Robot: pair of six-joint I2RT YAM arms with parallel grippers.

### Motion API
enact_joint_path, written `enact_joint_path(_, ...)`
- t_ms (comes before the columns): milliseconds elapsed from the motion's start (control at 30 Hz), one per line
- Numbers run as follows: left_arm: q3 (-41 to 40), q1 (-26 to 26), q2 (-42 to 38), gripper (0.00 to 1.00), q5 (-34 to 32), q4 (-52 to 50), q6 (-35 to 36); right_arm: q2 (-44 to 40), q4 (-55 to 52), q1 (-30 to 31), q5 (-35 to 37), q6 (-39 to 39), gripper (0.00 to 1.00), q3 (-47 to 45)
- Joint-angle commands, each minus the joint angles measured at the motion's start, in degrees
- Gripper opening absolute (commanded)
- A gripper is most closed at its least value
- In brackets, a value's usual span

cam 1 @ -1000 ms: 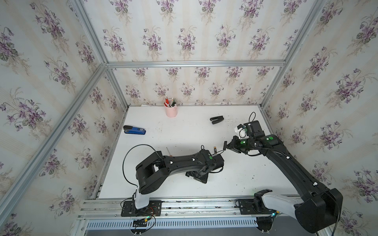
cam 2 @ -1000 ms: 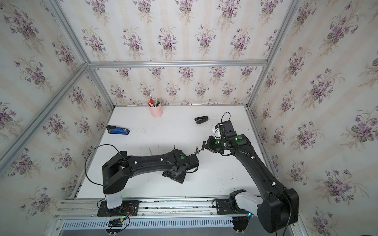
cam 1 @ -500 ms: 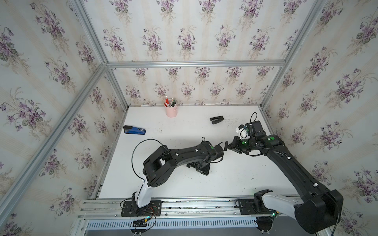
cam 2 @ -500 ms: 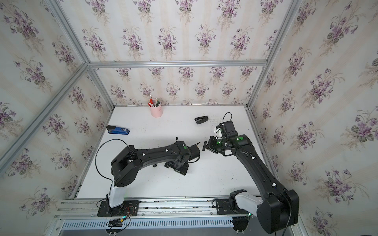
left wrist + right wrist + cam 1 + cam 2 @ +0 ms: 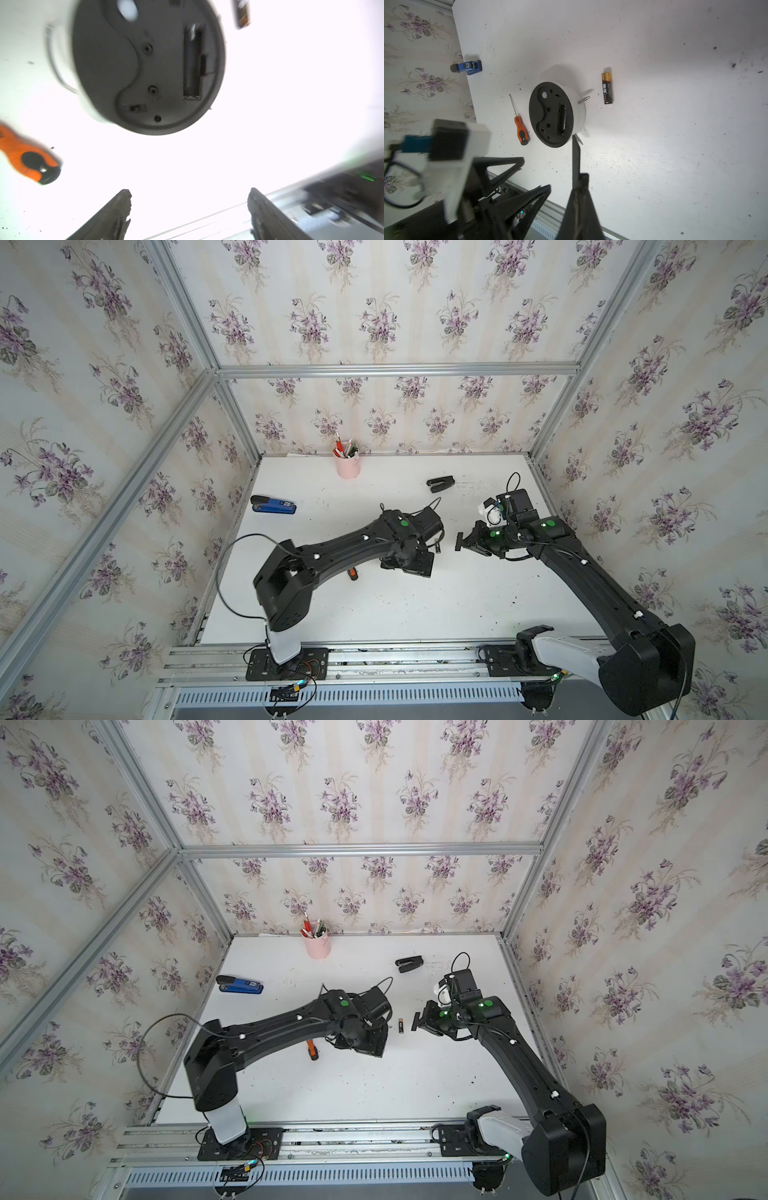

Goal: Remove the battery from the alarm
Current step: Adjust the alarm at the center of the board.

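Battery (image 5: 607, 88) lies free, just right of the face-down alarm (image 5: 552, 114). Left gripper (image 5: 189, 192) is released and empty. Right gripper (image 5: 415, 1022) is clenched on nothing.

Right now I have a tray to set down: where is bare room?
Bare: the table in front, along the rail, and at the back between pink cup and black stapler. Crowded: the middle, with alarm, battery, screwdriver, left gripper and right gripper.

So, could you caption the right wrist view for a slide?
Face down, the alarm shows an empty slot; the battery lies apart on the table, screwdriver beside the alarm.
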Motion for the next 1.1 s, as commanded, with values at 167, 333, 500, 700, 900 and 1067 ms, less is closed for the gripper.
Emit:
enact_joint_path(167,-8.30,17.13,-8.84,0.87,0.54,3.97,6.87,2.65,10.11,7.17,-2.18,4.53,0.00,-2.10)
enact_joint_path(333,-9.67,25.39,-1.71,0.49,5.07,12.85,10.23,8.45,13.26,11.19,-0.91,5.63,0.00,-0.81)
enact_joint_path(500,-4.27,26.21,8.77,0.38,5.37,13.73,12.14,13.22,13.56,13.53,1.63,6.43,0.00,0.85)
enact_joint_path(700,-2.64,26.43,15.20,0.36,6.49,15.34,10.91,18.06,16.43,16.80,3.78,9.91,0.00,0.78)
enact_joint_path(900,-4.80,25.06,15.98,0.36,9.48,18.13,9.58,19.90,16.03,16.86,5.98,11.34,0.00,1.39)
enact_joint_path(1067,-6.77,22.59,15.74,0.35,10.77,19.14,8.26,19.70,15.89,16.97,7.58,13.27,0.00,0.78)
